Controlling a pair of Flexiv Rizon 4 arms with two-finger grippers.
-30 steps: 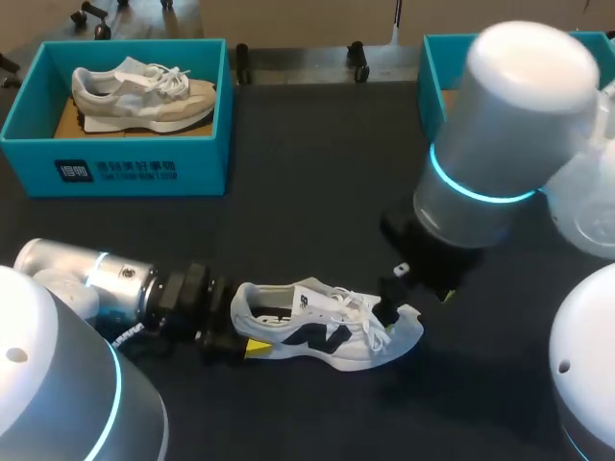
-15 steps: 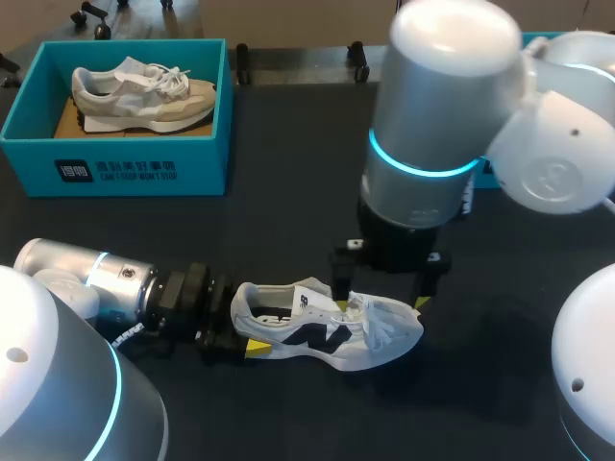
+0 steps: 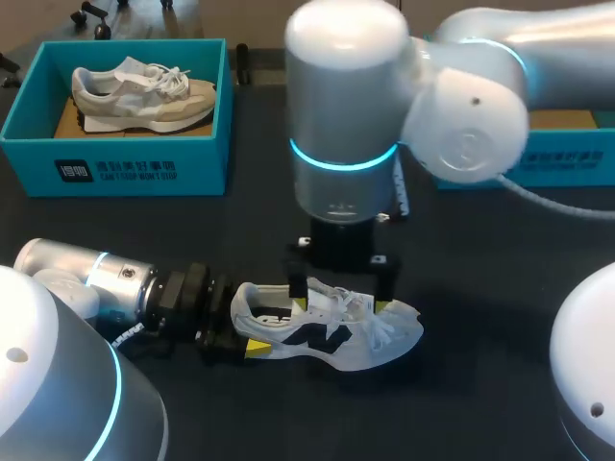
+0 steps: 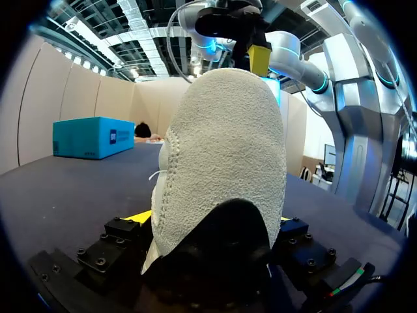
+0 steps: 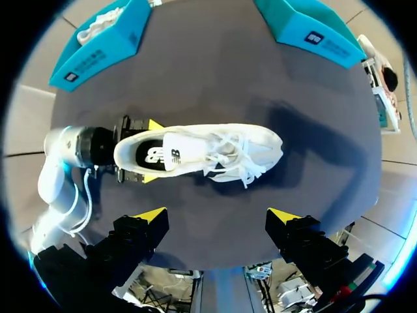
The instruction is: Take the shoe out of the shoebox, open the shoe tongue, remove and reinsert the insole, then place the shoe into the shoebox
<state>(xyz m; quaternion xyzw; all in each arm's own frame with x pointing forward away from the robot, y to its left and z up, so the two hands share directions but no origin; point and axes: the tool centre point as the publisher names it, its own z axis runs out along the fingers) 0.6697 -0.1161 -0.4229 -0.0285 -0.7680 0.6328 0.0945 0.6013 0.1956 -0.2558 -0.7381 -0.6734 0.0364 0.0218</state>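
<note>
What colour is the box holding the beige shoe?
Teal; the box shows best in the head view.

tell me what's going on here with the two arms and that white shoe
The left end effector is shut on the heel of the white shoe, which lies on the table outside its box. The right end effector hangs open above the shoe's laces, touching nothing. A beige shoe sits in the teal shoebox at the far left.

Rough napped suede on the heel of the shoe [image 4: 225,163], glossy plastic on the right arm [image 3: 346,106], matt tabletop [image 3: 269,226], matt cardboard shoebox [image 3: 144,173] at upper left.
</note>
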